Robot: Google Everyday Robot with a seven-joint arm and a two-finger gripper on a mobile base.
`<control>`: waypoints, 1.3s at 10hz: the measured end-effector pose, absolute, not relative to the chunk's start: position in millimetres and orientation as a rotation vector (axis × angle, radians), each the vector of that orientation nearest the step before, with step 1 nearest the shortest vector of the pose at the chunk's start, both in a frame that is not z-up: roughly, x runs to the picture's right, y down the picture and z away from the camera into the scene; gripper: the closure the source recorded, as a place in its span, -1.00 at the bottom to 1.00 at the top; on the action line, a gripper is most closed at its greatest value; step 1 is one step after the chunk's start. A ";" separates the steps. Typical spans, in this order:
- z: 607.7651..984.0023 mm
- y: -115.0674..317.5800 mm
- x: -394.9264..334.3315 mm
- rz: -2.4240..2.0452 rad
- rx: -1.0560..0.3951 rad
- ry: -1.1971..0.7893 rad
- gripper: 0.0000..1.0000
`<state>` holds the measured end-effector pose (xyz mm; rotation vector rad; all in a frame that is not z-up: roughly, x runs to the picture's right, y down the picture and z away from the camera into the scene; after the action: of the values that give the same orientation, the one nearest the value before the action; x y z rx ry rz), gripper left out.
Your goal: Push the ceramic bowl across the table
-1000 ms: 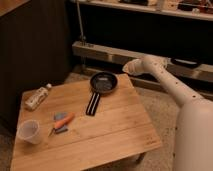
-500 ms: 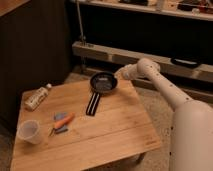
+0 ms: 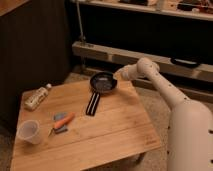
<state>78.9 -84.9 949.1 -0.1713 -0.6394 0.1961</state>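
The ceramic bowl (image 3: 103,82) is round, dark and glossy with a greyish inside. It sits near the far edge of the light plank table (image 3: 115,130). My gripper (image 3: 118,76) is at the end of the white arm, right beside the bowl's right rim, at the table's far right edge. It seems to touch the rim.
A long black bar with a pale stripe (image 3: 93,103) lies just in front of the bowl. A translucent plastic cup (image 3: 29,131) stands front left. A bottle (image 3: 36,97) lies at the left edge. An orange-handled tool (image 3: 62,121) lies near the cup. Metal rails run behind the table.
My arm has swung left and down over the last second, bringing the gripper from right of the bowl up to its right rim. The bowl has hardly moved.
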 end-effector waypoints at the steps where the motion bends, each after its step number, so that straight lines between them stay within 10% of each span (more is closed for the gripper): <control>1: 948.7 -85.7 78.1 0.195 -0.170 -0.640 1.00; 6: 948.8 -85.0 78.8 0.195 -0.166 -0.637 0.57; 9: 952.1 -96.3 67.1 0.140 -0.106 -0.653 0.98; 13: 965.1 -89.9 48.3 0.073 -0.146 -0.671 1.00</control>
<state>48.3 -89.9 965.1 -0.1460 -0.6710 0.0734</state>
